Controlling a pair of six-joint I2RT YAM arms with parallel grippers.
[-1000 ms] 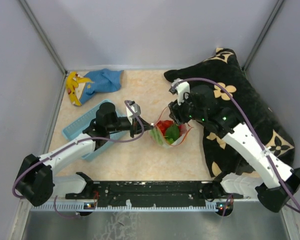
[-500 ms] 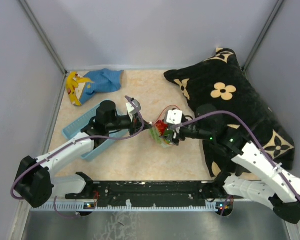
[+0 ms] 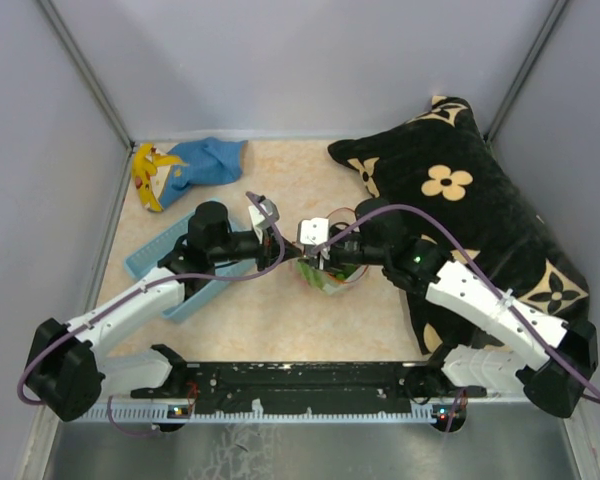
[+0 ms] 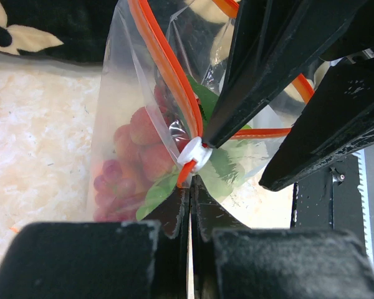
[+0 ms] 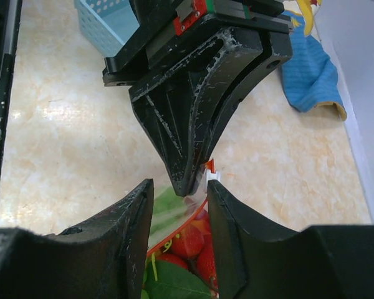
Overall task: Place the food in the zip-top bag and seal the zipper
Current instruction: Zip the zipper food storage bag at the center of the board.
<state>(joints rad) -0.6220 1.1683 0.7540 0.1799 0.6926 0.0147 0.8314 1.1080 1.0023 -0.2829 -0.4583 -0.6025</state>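
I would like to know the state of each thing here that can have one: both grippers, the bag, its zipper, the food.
left gripper: shut, pinching the bag's corner.
right gripper: open, one finger on each side of the zipper.
zip-top bag: filled, mouth open.
zipper: unsealed, white slider at the left gripper's end.
food: inside the bag.
blue cloth: crumpled.
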